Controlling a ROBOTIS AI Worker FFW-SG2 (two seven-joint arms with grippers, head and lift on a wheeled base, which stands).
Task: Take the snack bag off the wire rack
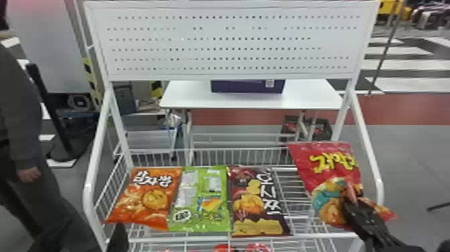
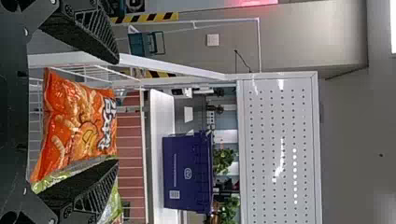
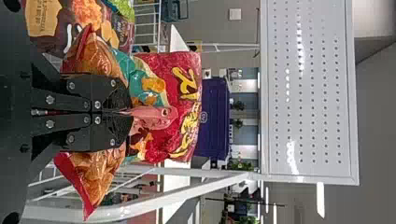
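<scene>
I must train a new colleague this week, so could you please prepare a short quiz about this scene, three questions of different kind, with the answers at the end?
1. True or false: the right gripper has its jaws shut on the red bag.
2. On the wire rack, which bag lies between the orange bag and the brown bag?
A) the red bag
B) the green bag
C) none
3. Fill in one word: the jaws of the left gripper are ____.

Key: 1 true; 2 B; 3 open
</scene>
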